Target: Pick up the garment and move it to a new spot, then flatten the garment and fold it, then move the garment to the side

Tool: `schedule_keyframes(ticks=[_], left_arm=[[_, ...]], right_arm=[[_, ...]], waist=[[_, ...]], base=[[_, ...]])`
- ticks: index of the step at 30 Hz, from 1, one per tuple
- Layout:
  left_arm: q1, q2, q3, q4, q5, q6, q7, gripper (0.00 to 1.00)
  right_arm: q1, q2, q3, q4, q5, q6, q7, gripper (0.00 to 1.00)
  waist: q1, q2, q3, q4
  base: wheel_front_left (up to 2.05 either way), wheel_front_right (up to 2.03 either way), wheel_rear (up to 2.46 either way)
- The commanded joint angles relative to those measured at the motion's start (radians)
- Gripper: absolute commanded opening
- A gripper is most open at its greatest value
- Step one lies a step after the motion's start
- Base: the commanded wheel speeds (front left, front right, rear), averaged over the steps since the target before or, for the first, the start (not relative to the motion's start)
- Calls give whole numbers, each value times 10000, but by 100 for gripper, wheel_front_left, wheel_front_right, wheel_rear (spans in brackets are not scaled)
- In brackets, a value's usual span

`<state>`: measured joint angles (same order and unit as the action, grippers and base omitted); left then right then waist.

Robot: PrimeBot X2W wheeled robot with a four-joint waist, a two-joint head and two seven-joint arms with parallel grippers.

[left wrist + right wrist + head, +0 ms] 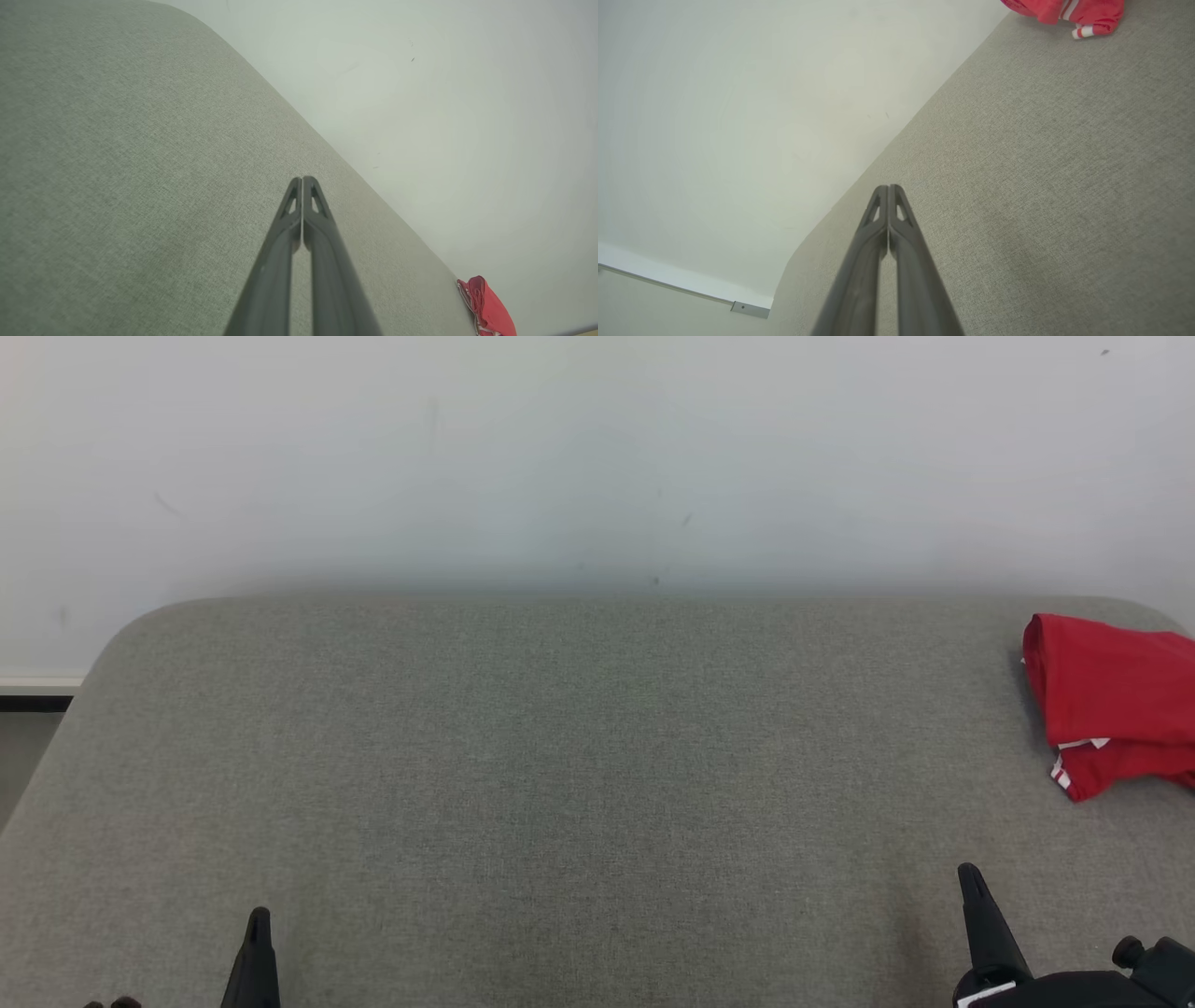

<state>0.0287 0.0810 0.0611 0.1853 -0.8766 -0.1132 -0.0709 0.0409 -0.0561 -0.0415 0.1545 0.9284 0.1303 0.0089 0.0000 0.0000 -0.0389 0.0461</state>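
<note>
The red garment (1111,700) lies as a compact folded bundle at the far right of the grey fabric-covered surface (560,756), close to its rear right corner and cut off by the right edge of the head view. A white trim with red stripes shows along the bundle's lower left side. From the right wrist view the garment sits at the very top edge with a striped cuff poking out toward the open fabric. From the left wrist view it is a small red heap low on the right, beside the surface's rear edge where it meets the pale wall (597,457). The left gripper (259,919) rises from the lower left of the head view, well apart from the garment. In its own wrist view its 2 dark fingers (327,261) are pressed together at the tips, with only a thin slit lower down and nothing between them. The right gripper (969,875) stands at the lower right of the head view, nearer the garment but clear of it, bare fabric lying between them. Its 2 fingers (910,266) likewise meet tip to tip and hold nothing. Neither tip touches the fabric. The wall carries a few faint marks, and a white baseboard (37,682) runs along it at the left, beyond the surface's rounded corner
</note>
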Motion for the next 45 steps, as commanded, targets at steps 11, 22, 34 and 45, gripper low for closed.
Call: schedule_keyframes(ticks=[11, 22, 34, 45], left_arm=[[-514, -64, 153, 61, -1696, -54, 410, 0], [-689, -111, 230, 166, -2766, -90, 686, 0], [-880, -164, 311, 275, -3925, -105, 991, 0], [-1051, -206, 378, 368, -4873, -128, 1233, 0]], right_arm=[[-490, -69, -162, 122, 1585, 3, 205, 0], [-691, -64, -251, 268, 2596, 4, 350, 0], [-904, -54, -352, 425, 3699, 5, 524, 0], [-1081, -44, -439, 562, 4584, 5, 649, 0]], waist=[[0, 0, 68, -74], [0, 0, 120, -131], [0, 0, 183, -200], [0, 0, 240, -263]], base=[[0, 0, 0], [0, 0, 0], [0, 0, 0], [0, 0, 0]])
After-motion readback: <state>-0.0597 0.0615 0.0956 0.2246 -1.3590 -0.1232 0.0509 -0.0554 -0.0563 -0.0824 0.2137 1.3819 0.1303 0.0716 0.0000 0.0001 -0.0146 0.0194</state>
